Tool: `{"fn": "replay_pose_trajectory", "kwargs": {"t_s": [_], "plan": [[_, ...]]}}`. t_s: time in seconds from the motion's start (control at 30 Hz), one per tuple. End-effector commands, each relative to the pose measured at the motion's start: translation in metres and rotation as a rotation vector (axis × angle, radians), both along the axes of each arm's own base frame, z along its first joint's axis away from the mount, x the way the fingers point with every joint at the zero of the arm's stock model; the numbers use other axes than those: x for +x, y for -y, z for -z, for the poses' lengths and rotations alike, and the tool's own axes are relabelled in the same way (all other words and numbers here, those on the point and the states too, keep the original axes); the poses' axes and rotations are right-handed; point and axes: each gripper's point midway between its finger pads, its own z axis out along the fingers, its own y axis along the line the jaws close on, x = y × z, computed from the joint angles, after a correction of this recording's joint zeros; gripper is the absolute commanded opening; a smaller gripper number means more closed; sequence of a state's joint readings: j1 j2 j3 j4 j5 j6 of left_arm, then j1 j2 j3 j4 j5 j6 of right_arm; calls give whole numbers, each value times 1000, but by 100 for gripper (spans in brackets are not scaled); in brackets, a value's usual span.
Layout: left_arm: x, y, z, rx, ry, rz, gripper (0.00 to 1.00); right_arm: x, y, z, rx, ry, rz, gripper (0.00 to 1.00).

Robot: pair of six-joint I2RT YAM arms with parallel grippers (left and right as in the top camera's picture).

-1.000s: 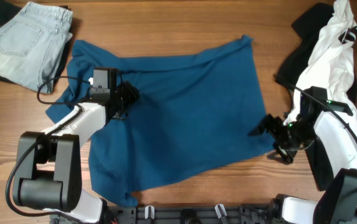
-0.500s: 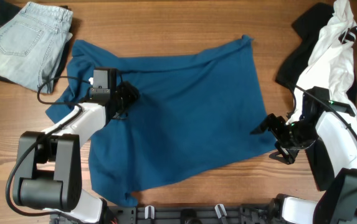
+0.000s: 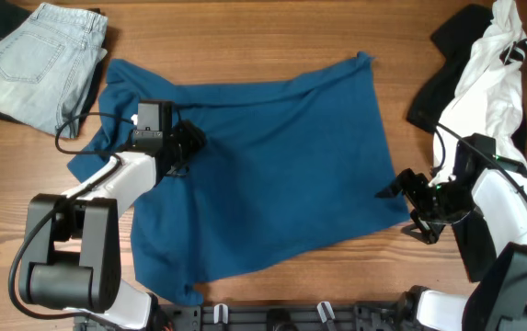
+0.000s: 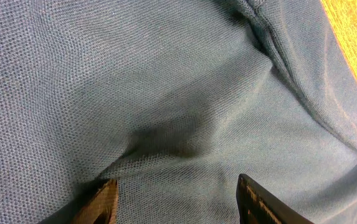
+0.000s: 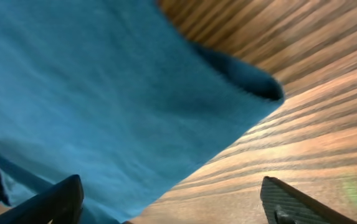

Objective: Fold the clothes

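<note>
The clothes, a big teal-blue shirt [image 3: 281,165], lie spread and wrinkled over the middle of the wooden table [image 3: 245,37]. My left gripper [image 3: 188,147] rests low on the shirt's left part. In the left wrist view the cloth [image 4: 166,93] fills the frame, and that gripper [image 4: 178,202] is open with flat fabric between its fingertips. My right gripper [image 3: 399,213] hovers at the shirt's lower right corner. Seen from the right wrist, it [image 5: 175,202] is wide open over the shirt's edge [image 5: 103,81] and bare wood, holding nothing.
Folded pale-blue jeans [image 3: 38,55] lie at the back left on dark cloth. A white garment with black cloth [image 3: 484,64] is heaped along the right edge, close behind the right arm. A black cable [image 3: 70,129] loops beside the left arm.
The right gripper has barely moved, still at the shirt's edge. The left gripper and the shirt have stayed put.
</note>
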State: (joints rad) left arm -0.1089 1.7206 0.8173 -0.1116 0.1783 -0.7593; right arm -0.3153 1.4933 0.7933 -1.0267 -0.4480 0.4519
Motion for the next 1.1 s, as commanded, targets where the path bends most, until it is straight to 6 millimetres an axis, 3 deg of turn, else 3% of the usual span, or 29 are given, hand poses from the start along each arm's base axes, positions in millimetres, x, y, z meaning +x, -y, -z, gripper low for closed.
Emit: {"fn": "replay_pose_trajectory", "kwargs": {"t_s": [0.0, 0.33, 0.4, 0.43, 0.47, 0.7, 1.07], "plan": [[-9, -3, 14, 10, -38, 18, 61, -13, 0, 18, 8, -69, -47, 89], [-9, 1, 13, -7, -34, 41, 60, 9, 4, 36, 12, 1, -70, 82], [-9, 2, 13, -7, -32, 48, 60, 14, 6, 37, 2, 23, -70, 73], [-9, 2, 13, -10, -33, 51, 60, 17, 7, 38, -2, 36, -70, 53], [-10, 2, 13, -10, -34, 51, 60, 18, 7, 38, -6, 40, -70, 4], [-10, 7, 12, -33, -35, 64, 60, 17, 8, 39, -14, 35, -75, 4], [-11, 10, 11, -49, -36, 73, 59, -19, -2, 27, 34, -115, -79, 4]]}}
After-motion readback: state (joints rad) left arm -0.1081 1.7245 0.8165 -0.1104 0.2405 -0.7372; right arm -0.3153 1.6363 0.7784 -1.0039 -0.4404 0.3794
